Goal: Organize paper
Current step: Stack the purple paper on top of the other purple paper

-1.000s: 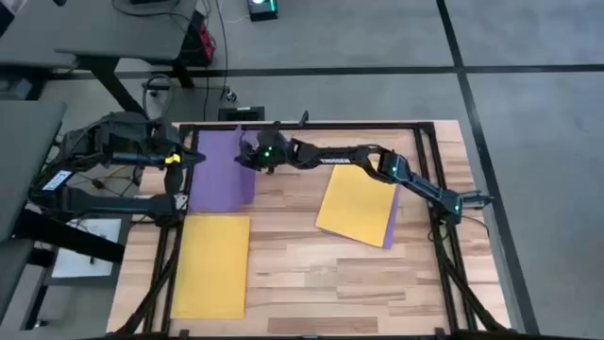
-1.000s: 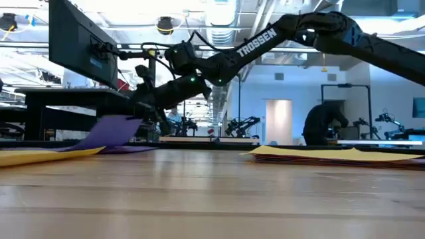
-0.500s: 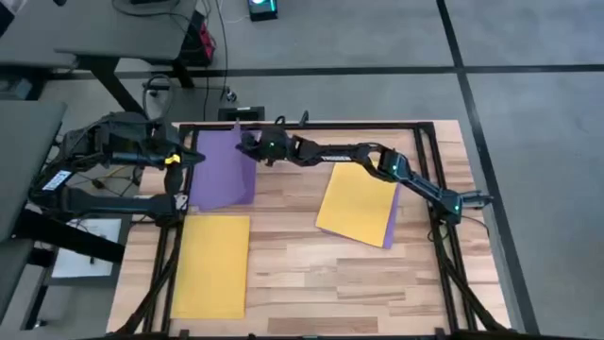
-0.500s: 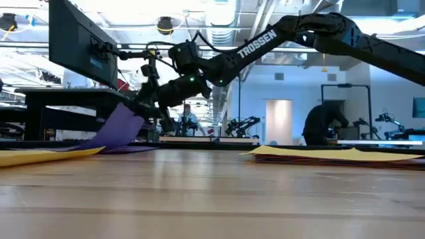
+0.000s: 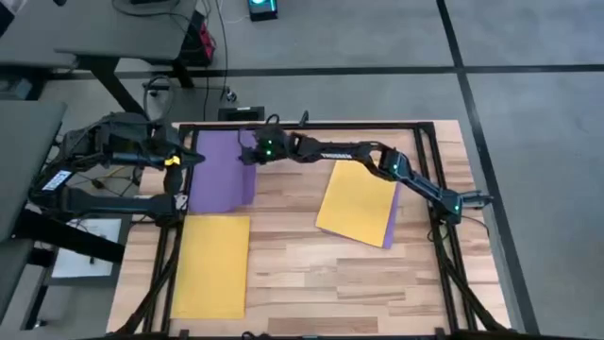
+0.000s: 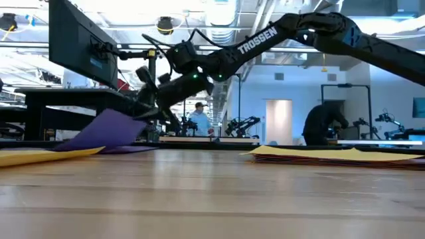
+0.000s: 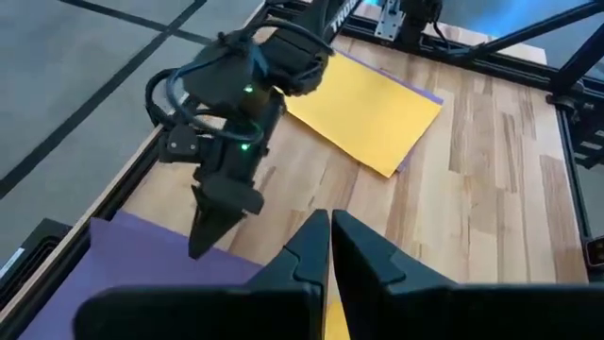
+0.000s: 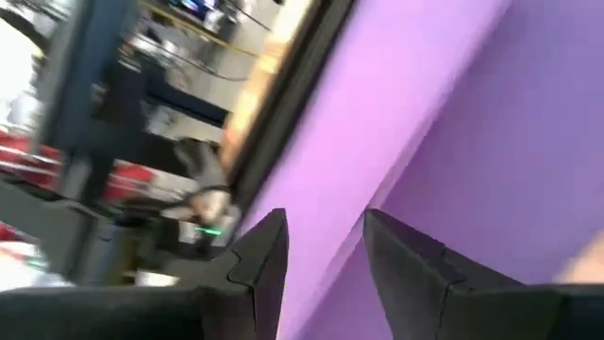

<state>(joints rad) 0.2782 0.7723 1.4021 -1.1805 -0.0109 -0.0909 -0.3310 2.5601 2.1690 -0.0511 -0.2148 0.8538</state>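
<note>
"TROSSEN" in white letters on right arm (image 6: 259, 40), low view.

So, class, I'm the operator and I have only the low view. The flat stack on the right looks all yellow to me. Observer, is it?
Observer: No. From above, a yellow sheet lies on a purple sheet whose edge sticks out.
Operator: Is the right pincer gripping anything?
Observer: Its wrist view shows the right pincer open, at the edge of the other purple sheet.
Operator: And the left arm?
Observer: It waits at the table's left edge, with the left pincer shut.
</note>
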